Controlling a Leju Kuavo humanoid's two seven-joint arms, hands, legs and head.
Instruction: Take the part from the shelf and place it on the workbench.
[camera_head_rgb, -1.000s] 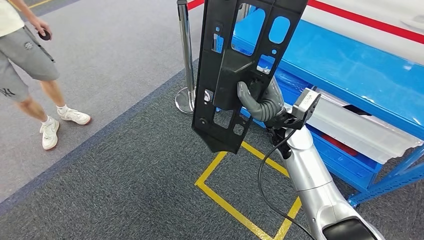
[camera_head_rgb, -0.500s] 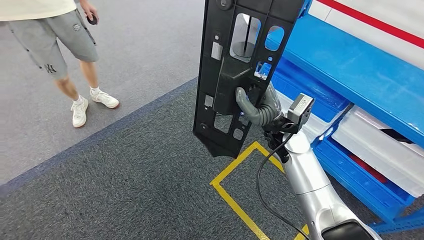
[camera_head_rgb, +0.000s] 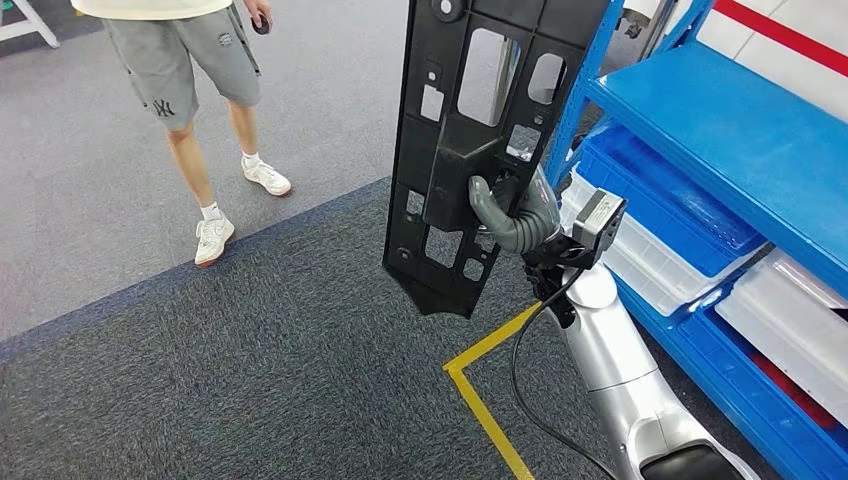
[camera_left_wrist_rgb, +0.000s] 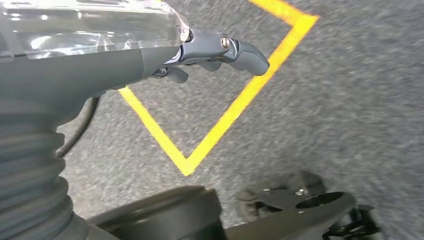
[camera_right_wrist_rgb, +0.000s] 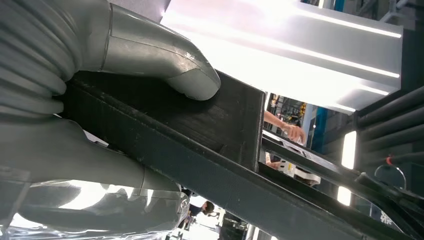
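Observation:
A long black plastic part (camera_head_rgb: 470, 130) with several cut-outs stands upright in front of me in the head view. My right hand (camera_head_rgb: 512, 215) grips it at a raised block near its middle, thumb across the front. In the right wrist view the grey thumb (camera_right_wrist_rgb: 192, 82) presses on the part's raised black block. My left hand (camera_left_wrist_rgb: 210, 50) hangs over the grey carpet, its fingers loosely bent and holding nothing.
A blue shelf (camera_head_rgb: 720, 130) runs along the right, with blue bins (camera_head_rgb: 665, 200) and white bins (camera_head_rgb: 790, 320) on its lower level. A person (camera_head_rgb: 190, 70) in grey shorts stands at the upper left. A yellow line (camera_head_rgb: 480, 390) marks the carpet.
The whole picture has shifted: the camera has turned left, so shelf and floor line slid right and the person came closer to centre. The part stays in my right hand.

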